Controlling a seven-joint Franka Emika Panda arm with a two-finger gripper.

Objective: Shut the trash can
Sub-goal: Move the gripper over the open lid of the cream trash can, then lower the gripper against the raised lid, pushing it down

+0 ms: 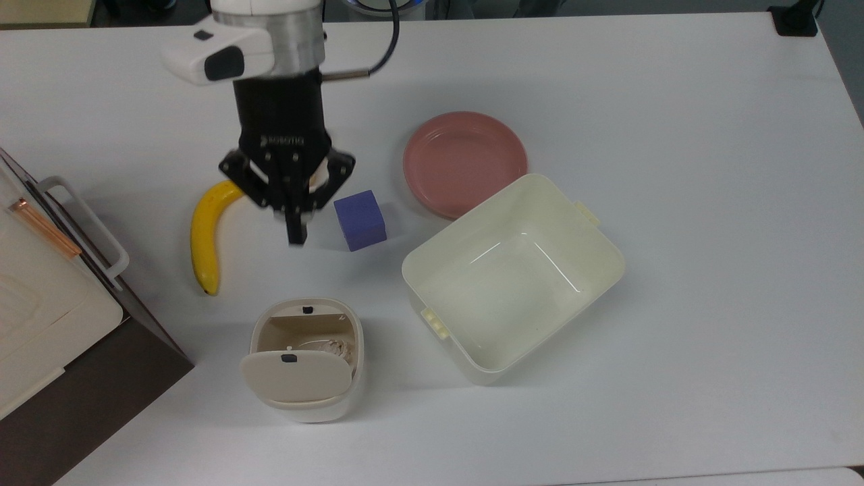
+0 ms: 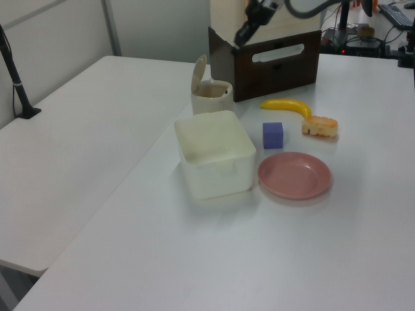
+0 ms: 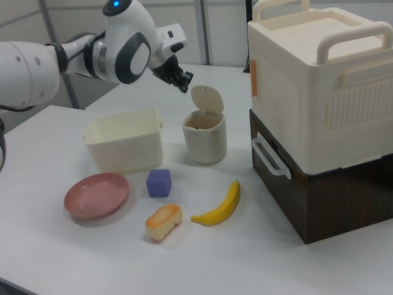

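Cream bin (image 1: 307, 361) upright on tabletop (image 1: 675, 202), near top view's bottom-left | lid (image 1: 295, 378) hinged up, opening faces up | pincer (image 1: 295, 233) clenched, empty, above tabletop between banana (image 1: 204, 236) and cube (image 1: 360, 220)

One banana (image 1: 204, 236), one plate (image 1: 464, 162), one cube (image 1: 360, 219)

A: Trash can (image 1: 305, 361), tub (image 1: 513, 277)?
B: Both cream plastic, smooth; the tub's inside is glossy.
A: Plate (image 1: 464, 162), block (image 1: 360, 220)?
B: Pink plastic with a soft sheen; matt purple.
A: Table (image 1: 709, 202)?
B: White, smooth, matt.
A: Banana (image 1: 206, 237)?
B: Yellow, slightly glossy.
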